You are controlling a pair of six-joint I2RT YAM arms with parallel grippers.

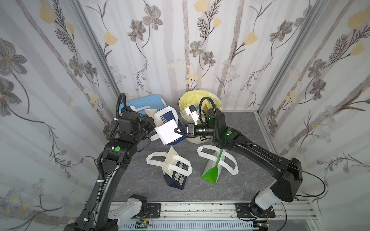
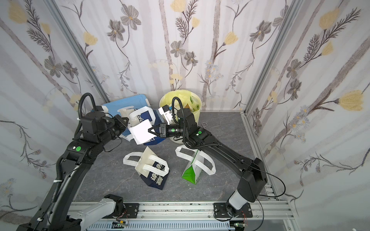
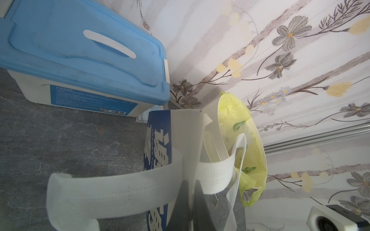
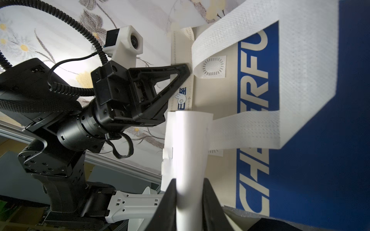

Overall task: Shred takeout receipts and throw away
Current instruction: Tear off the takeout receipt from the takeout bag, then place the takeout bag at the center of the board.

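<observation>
Fingers [image 4: 166, 204] of the right gripper [image 4: 190, 181] are pressing from both sides on a takeout receipt [image 4: 189, 144], a plain white sheet that is curling into a shallow tube between them. In both top views the receipt [image 1: 167, 131] [image 2: 141, 133] is hanging above the table [image 1: 140, 180], just in front of the raised navy bag [image 1: 170, 114]. It is sitting between the two arms, near the yellow-lined bin [image 1: 218, 104]. The left gripper [image 3: 189, 200] is holding that bag up, its fingers together on the bag's pale top edge beside a white loop handle [image 3: 120, 192]. A blue-lidded box [image 3: 80, 50] is standing behind the bag. A second navy bag [image 1: 178, 176] and a green-and-white bag [image 1: 212, 172] are lying on the table, nearer the arm bases.
</observation>
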